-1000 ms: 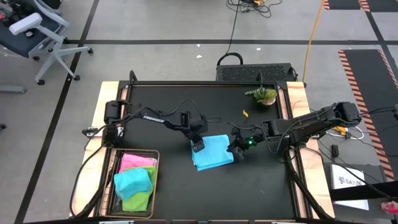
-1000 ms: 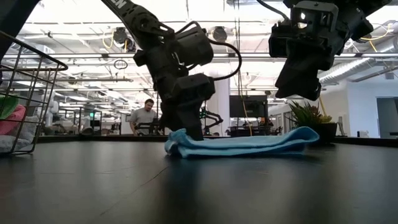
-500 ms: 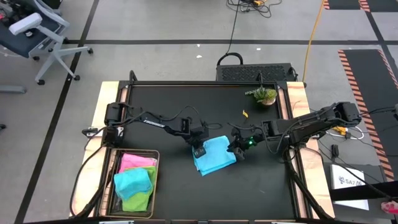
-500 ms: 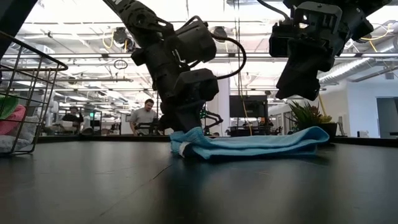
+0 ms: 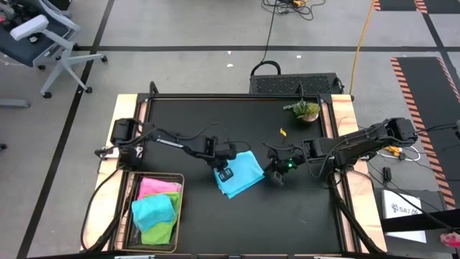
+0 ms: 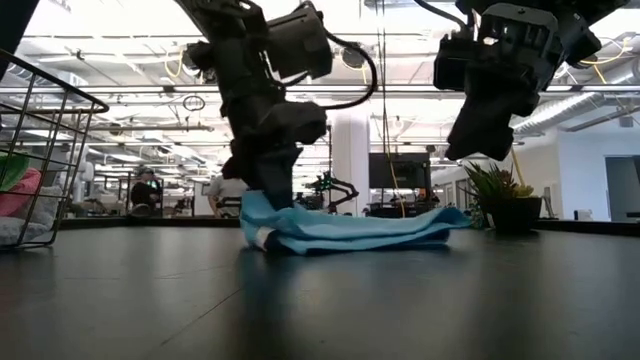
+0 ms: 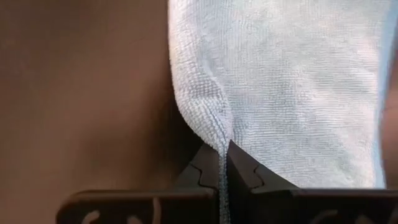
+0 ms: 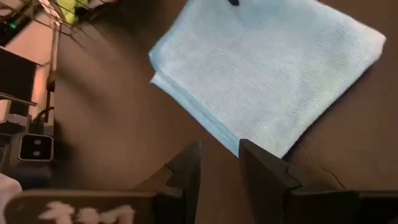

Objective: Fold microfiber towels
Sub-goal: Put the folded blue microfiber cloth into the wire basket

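Note:
A folded light blue microfiber towel (image 5: 243, 171) lies on the black table, near the middle (image 6: 350, 230). My left gripper (image 5: 225, 173) stands at the towel's left edge and is shut on it (image 7: 222, 168). My right gripper (image 5: 275, 176) hangs open above the table just right of the towel (image 6: 480, 140), touching nothing; its wrist view looks down on the towel (image 8: 267, 68). Pink, teal and lime green towels (image 5: 157, 208) lie in the wire basket. My left gripper pinches a raised ridge of cloth at the towel's left edge (image 7: 219, 130) between its two fingers. The fingers come from above, pointing down (image 6: 268, 190). The pinched edge stands slightly up; the rest of the towel lies flat on the table.
A wire mesh basket (image 5: 178, 216) with towels stands at the near left corner (image 6: 40, 150). A small potted plant (image 5: 305, 110) sits at the far right (image 6: 500, 195). Bare black table lies near and far of the towel.
My left gripper first nudged the towel a little toward the table's right, then moved back toward the left edge with the towel's left edge in its fingers. The whole towel has slid left and turned slightly. My right gripper has kept still.

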